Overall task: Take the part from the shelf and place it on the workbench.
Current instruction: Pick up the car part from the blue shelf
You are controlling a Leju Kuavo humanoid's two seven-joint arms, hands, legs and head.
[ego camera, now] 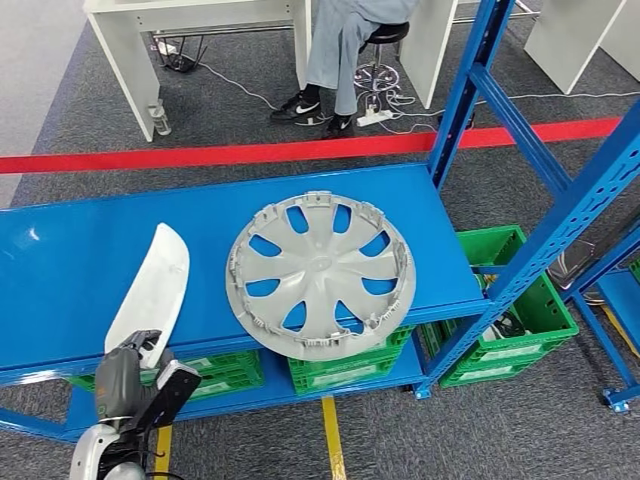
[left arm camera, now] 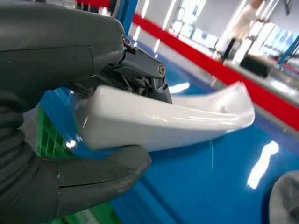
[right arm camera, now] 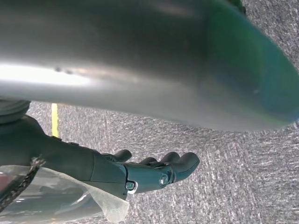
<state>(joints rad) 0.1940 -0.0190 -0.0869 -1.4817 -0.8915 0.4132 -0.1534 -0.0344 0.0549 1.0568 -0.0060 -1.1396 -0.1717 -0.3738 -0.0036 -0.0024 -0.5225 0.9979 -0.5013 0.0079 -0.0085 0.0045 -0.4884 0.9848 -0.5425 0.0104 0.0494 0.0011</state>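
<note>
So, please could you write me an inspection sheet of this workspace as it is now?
Surface: glossy blue shelf, holding two parts.
Job's things: white curved part, near end gripped between thumb and fingers of the left hand, far end over the shelf; whether it rests there, cannot tell.
Clutter: grey wheel cover flat on the shelf, its near edge overhanging; green crates on the lower level.
Hands: left hand holds the white part; right hand hangs over the carpet, fingers extended, holding nothing.
Cables: white cable and power strip on the floor behind the shelf.
Surroundings: seated person by white tables; red barrier tape; grey carpet.
</note>
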